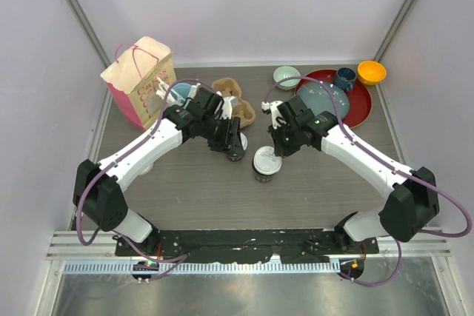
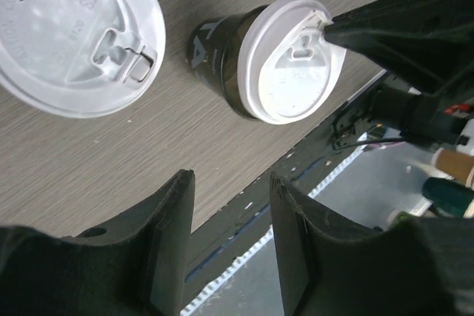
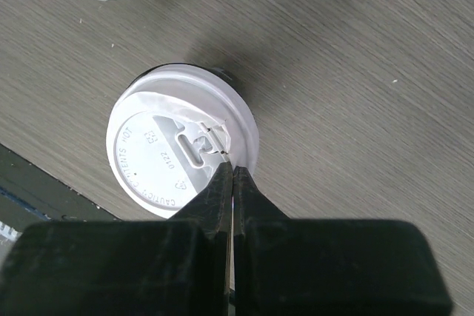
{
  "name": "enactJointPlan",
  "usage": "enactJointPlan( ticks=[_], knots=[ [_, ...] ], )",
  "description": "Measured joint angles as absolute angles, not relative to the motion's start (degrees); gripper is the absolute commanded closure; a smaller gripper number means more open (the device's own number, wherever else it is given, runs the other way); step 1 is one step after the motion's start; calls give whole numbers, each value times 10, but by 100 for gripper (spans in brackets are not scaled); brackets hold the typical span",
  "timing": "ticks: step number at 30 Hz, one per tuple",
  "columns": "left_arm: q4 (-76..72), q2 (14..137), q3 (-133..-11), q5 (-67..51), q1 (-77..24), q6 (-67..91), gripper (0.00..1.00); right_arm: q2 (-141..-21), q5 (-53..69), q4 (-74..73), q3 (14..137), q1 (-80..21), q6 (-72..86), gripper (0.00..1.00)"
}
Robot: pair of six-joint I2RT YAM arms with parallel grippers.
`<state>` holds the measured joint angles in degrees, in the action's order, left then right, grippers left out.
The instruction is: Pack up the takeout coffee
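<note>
Grey wood-grain table (image 1: 192, 190), white walls (image 1: 244, 5), left gripper (image 2: 231, 177) part open, empty, beside one cup (image 2: 74, 35), right gripper (image 3: 232, 172) closed, touching the other cup (image 3: 159, 146) mid-table

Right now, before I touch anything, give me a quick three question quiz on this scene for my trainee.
1. True or false: the right pincer is shut, above a cup lid.
2. How many lidded cups stand on the table? A one, B two, C four.
3. Fill in: the paper bag stands in the far ____ corner.
Key: 1 true; 2 B; 3 left.
</note>
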<state>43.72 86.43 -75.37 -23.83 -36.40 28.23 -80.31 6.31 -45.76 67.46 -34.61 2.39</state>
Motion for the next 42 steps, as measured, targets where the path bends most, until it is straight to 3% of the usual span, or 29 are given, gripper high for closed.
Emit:
enactJointPlan(
  ticks=[22, 42],
  knots=[
    [337, 931, -715, -272, -393, 397, 40, -805, 58, -411, 640, -347, 16, 99],
    [292, 978, -711, -277, -397, 420, 46, -814, 72, -402, 630, -347, 16, 99]
  ],
)
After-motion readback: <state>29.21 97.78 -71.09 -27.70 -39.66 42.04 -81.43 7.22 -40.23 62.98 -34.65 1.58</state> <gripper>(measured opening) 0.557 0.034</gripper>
